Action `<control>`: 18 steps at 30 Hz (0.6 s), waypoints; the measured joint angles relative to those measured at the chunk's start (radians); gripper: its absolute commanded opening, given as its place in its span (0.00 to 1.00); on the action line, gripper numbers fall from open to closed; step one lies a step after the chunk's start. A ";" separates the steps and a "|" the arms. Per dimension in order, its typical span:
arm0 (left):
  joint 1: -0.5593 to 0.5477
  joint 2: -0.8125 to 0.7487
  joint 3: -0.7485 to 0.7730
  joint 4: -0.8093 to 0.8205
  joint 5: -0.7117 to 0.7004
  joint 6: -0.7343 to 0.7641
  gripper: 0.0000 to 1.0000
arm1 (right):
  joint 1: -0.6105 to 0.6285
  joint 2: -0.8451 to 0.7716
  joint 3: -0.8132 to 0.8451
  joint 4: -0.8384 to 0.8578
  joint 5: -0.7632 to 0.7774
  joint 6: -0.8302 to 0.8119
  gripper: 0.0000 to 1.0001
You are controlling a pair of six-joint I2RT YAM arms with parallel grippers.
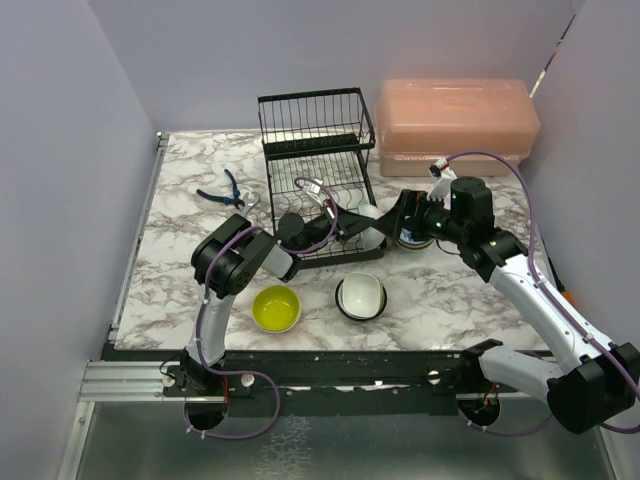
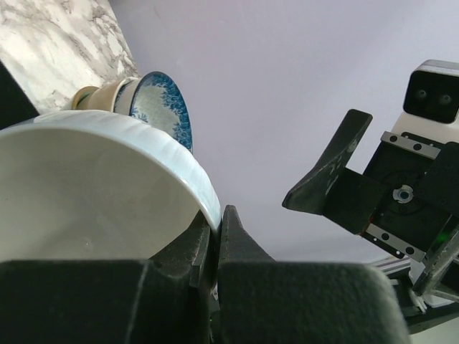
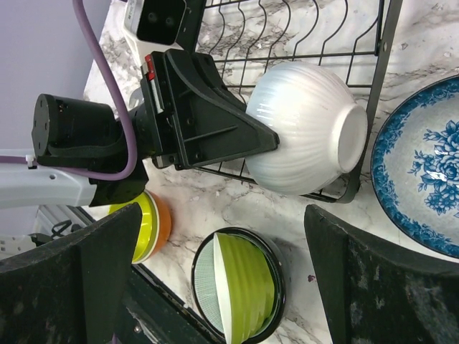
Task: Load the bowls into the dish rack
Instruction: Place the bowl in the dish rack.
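Note:
My left gripper (image 1: 350,226) (image 2: 215,231) is shut on the rim of a white ribbed bowl (image 1: 369,228) (image 2: 86,193) (image 3: 305,129). It holds the bowl tipped on its side at the front right corner of the black wire dish rack (image 1: 315,165) (image 3: 301,43). Just right of that bowl, my right gripper (image 1: 399,217) (image 3: 224,215) hovers open and empty. A blue-patterned bowl (image 1: 411,241) (image 2: 169,107) (image 3: 423,179) sits below it, with a beige bowl (image 2: 93,93) beneath it. On the marble in front stand a yellow-green bowl (image 1: 277,308) (image 3: 143,222) and a dark-outside bowl (image 1: 361,296) (image 3: 244,287).
A pink translucent lidded box (image 1: 456,120) stands at the back right beside the rack. Blue-handled pliers (image 1: 226,190) lie left of the rack. In the right wrist view, a yellow-green bowl rests tilted inside the dark-outside one.

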 measured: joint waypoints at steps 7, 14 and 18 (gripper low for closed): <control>0.022 0.034 0.013 0.023 0.002 -0.032 0.00 | 0.000 0.000 0.000 -0.001 0.000 0.000 1.00; 0.028 0.070 0.050 0.033 0.002 -0.063 0.00 | 0.000 0.002 0.000 -0.005 0.000 0.000 1.00; 0.028 0.086 0.060 0.042 0.001 -0.089 0.00 | 0.000 0.002 0.000 -0.010 0.000 -0.001 1.00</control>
